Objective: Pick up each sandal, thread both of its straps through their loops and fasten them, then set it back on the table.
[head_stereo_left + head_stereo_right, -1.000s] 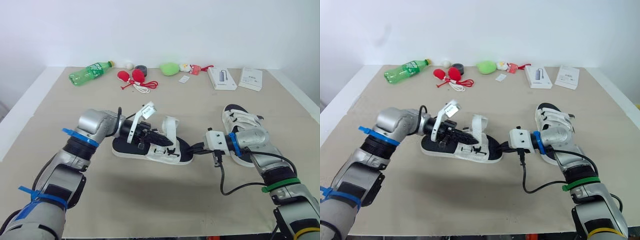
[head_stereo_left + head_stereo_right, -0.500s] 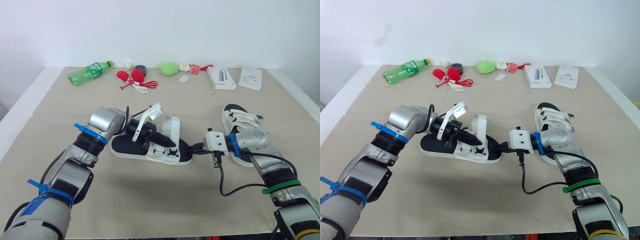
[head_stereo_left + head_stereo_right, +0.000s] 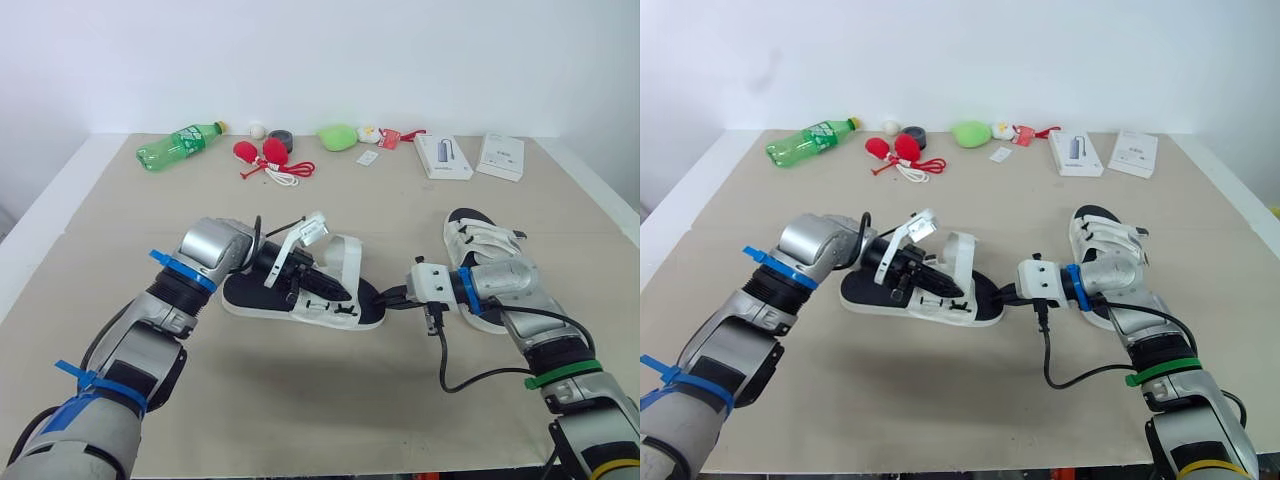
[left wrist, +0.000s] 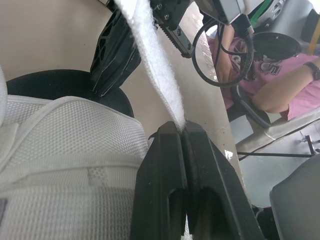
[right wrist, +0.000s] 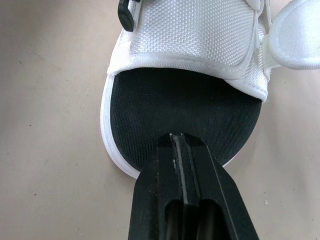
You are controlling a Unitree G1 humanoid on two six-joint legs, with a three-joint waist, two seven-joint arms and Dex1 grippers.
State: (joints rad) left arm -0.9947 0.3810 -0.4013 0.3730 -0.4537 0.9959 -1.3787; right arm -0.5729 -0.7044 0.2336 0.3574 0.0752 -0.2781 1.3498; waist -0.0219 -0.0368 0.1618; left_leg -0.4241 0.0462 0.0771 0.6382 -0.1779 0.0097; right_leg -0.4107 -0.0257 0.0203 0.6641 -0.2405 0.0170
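Tan table point(image 3: 300, 400), clutter ranged along its far edge. Open sandal point(image 3: 250, 298) is laid flat at centre. Over its toe half, the left gripper point(image 4: 182, 132) is clamped on a loose white strap point(image 4: 150, 55). Since a second ago it has been carried toward the toe, so threading is judged begun, nothing fastened. At the toe, the right gripper point(image 3: 392, 298) is pressed down, jaws together. Right of that sandal, a second sandal point(image 3: 480, 232) is seen.

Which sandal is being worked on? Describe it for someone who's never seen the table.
On the beige table lie two white sandals with black footbeds. It's the mid-table sandal, between the left gripper and right gripper. Unlike the right-hand sandal, whose straps lie flat, its strap stands loose, pinched by the left gripper.
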